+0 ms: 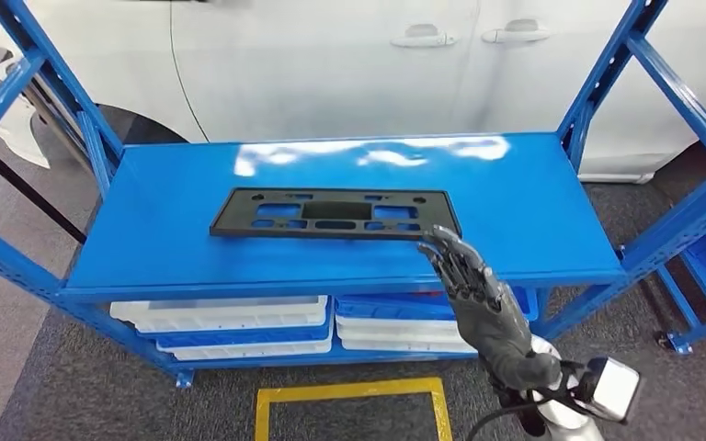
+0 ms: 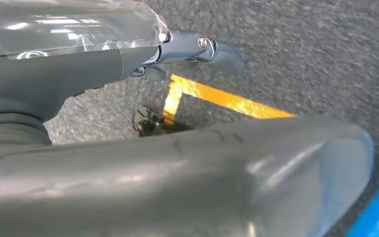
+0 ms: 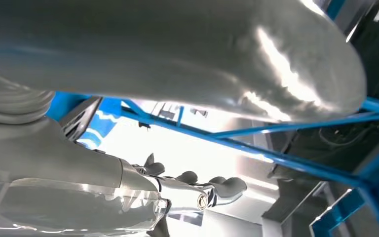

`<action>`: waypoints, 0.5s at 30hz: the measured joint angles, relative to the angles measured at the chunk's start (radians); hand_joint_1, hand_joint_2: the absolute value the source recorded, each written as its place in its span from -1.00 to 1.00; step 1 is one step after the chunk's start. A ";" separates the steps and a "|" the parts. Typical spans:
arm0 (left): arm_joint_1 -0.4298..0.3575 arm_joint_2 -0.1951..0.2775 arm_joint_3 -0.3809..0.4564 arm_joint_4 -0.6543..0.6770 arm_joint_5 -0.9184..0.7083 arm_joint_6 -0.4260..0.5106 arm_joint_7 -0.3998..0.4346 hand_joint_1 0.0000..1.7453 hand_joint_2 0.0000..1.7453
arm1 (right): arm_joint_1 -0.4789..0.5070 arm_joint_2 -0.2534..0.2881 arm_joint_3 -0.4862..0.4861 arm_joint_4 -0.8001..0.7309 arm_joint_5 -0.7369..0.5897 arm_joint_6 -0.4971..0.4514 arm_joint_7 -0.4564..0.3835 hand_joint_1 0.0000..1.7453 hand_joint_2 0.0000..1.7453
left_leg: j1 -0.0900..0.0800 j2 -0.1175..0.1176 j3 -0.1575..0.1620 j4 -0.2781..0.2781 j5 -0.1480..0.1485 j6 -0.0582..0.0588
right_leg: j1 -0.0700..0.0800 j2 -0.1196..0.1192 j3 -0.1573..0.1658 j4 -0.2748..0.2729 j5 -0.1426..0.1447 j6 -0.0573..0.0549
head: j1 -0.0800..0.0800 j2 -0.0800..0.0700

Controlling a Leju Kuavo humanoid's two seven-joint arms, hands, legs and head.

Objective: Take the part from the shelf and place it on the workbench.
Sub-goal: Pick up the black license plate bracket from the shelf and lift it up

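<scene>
Blue shelf (image 1: 515, 211) stands before a white car. Flat black part (image 1: 331, 213) lies on it, long axis left to right. Right hand (image 1: 478, 294), fingers spread and holding nothing, reaches just beside the part's right end; the nearer hand.

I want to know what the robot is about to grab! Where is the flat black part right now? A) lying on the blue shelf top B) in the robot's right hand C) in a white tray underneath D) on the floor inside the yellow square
A. The black part lies flat on the blue shelf, and the right hand reaches toward its near corner with fingers spread, holding nothing.
</scene>
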 joint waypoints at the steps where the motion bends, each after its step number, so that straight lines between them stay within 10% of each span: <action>1: 0.001 0.000 0.000 0.000 -0.003 0.000 0.000 -1.00 -1.00 | -0.001 -0.001 0.008 0.010 0.009 -0.009 0.006 -1.00 -1.00 | 0.001 0.000 -0.038 0.068 -0.024 -0.004 | 0.000 0.000 0.007 -0.001 -0.006 -0.004 | 0.000 0.000; 3: 0.004 0.000 0.000 0.000 -0.009 0.000 0.000 -1.00 -1.00 | -0.002 -0.001 0.027 0.029 0.026 -0.028 0.019 -1.00 -1.00 | 0.004 0.000 -0.126 0.199 -0.057 -0.011 | 0.000 0.001 0.020 -0.001 -0.018 -0.006 | 0.000 0.000; 5: 0.008 0.000 0.000 0.001 -0.013 -0.001 0.000 -1.00 -1.00 | -0.006 -0.001 0.048 0.046 0.037 -0.044 0.032 -1.00 -1.00 | 0.007 0.000 -0.160 0.206 -0.012 -0.015 | 0.000 0.004 0.038 0.000 -0.032 -0.004 | 0.000 0.000; 9: 0.012 -0.001 0.000 0.002 -0.019 0.001 0.001 -1.00 -1.00 | -0.028 -0.001 0.108 0.099 0.062 -0.074 0.039 -1.00 -1.00 | 0.006 -0.001 -0.084 -0.030 0.137 -0.004 | 0.001 0.008 0.074 0.001 -0.064 0.012 | 0.000 0.000; 15: 0.020 -0.008 0.000 0.004 -0.019 0.011 0.002 -1.00 -1.00 | -0.058 -0.004 0.171 0.170 0.072 -0.087 0.024 -1.00 -1.00 | 0.006 -0.002 -0.060 -0.067 0.120 0.037 | 0.001 0.005 0.051 0.059 -0.108 0.045 | 0.000 0.000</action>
